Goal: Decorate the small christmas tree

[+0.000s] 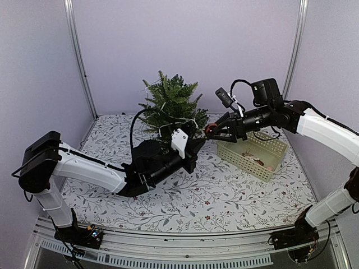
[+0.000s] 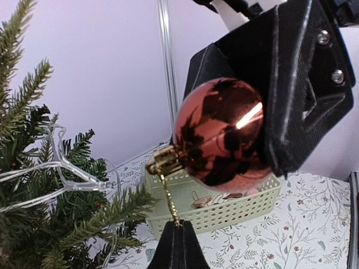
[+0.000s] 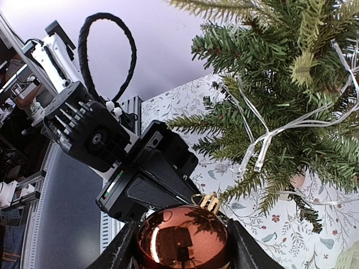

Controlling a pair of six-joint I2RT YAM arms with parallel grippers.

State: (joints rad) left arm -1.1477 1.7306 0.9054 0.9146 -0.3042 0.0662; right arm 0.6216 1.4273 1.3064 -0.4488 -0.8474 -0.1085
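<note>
The small christmas tree [image 1: 171, 106] stands at the back of the table, with a clear light string [image 3: 263, 140] draped over its branches [image 3: 280, 84]. Just right of the tree, my right gripper [image 1: 212, 130] is shut on a shiny copper-red bauble [image 3: 182, 238], one finger on each side. The bauble [image 2: 220, 131] has a gold cap [image 2: 166, 159] and a gold hanging cord [image 2: 168, 196]. My left gripper [image 2: 178, 227] is shut on the lower end of that cord. It [image 1: 201, 143] reaches in from the left, tip to tip with the right one.
A pale green perforated basket [image 1: 252, 157] holding a few small ornaments sits at the right, under the right arm. The flower-patterned tablecloth [image 1: 185, 196] covers the table. Grey walls with metal posts [image 1: 78, 56] close in the back and sides.
</note>
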